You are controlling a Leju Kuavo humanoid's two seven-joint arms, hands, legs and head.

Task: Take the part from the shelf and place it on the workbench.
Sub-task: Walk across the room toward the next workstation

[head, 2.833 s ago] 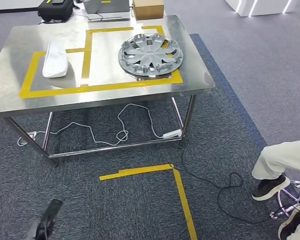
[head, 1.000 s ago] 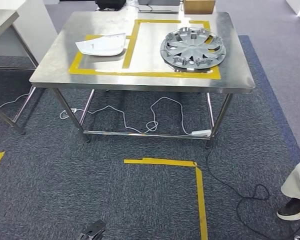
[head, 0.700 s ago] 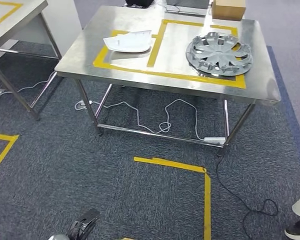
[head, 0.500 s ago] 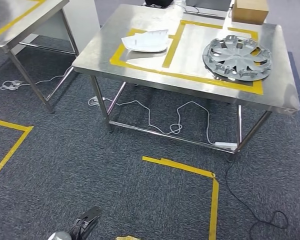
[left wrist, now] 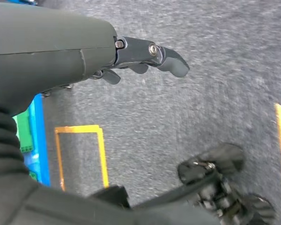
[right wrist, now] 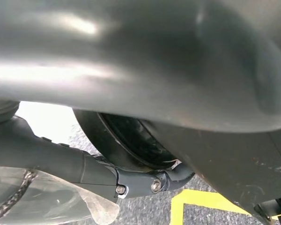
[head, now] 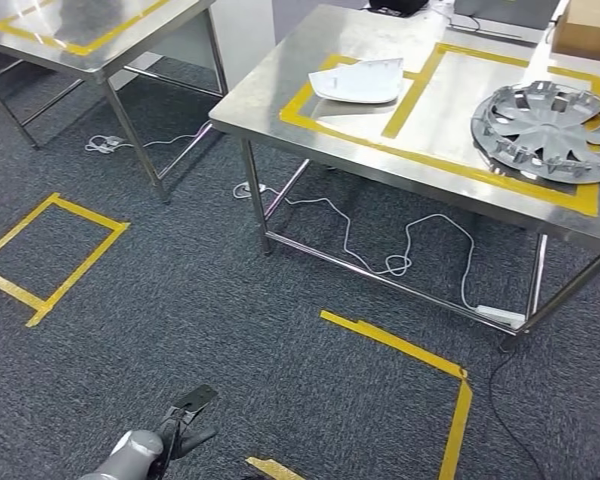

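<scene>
The view has swung left, sliding the surface (head: 259, 90) with its white cover (head: 357, 80) and wheel cover (head: 550, 130) to the far right, so the robot is likely turning to fetch a part whose place I cannot tell; the left hand (head: 178, 425) hangs low with its fingers (left wrist: 167, 58) spread and empty, while the right hand (right wrist: 107, 173) is unclear.

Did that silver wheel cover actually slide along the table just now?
No. The wheel cover sits on the same yellow tape corner of the table; the camera turned.
</scene>
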